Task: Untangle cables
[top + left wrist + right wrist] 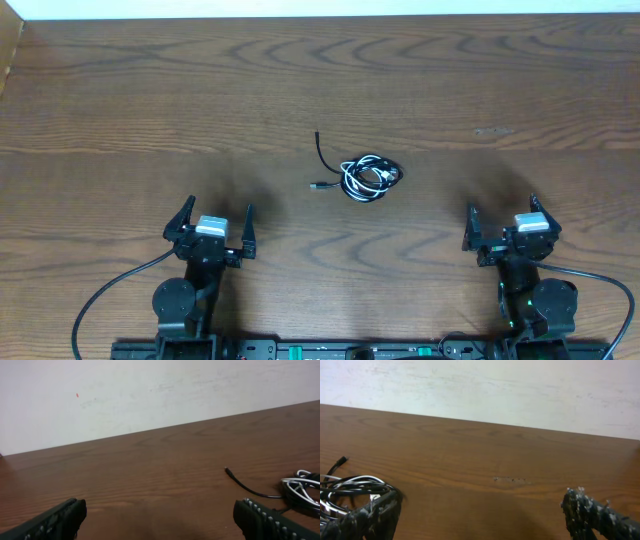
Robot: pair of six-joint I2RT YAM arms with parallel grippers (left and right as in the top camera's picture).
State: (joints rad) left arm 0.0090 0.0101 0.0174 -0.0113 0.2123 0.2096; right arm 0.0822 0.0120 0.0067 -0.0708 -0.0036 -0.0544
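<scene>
A small tangle of cables [368, 178], white and black cords coiled together, lies near the table's middle, with one black tail curving up to the left. The left wrist view shows the cables [300, 491] at its right edge. In the right wrist view the cables [347, 489] lie at the left, partly behind a finger. My left gripper [216, 224] stands open near the front left, well short of the tangle. My right gripper [502, 220] stands open near the front right, also apart from it. Nothing sits between either pair of fingers.
The brown wooden table [150, 100] stretches to a white wall [150, 395] at the back. Thick black arm cables [110, 295] trail along the front edge by both arm bases.
</scene>
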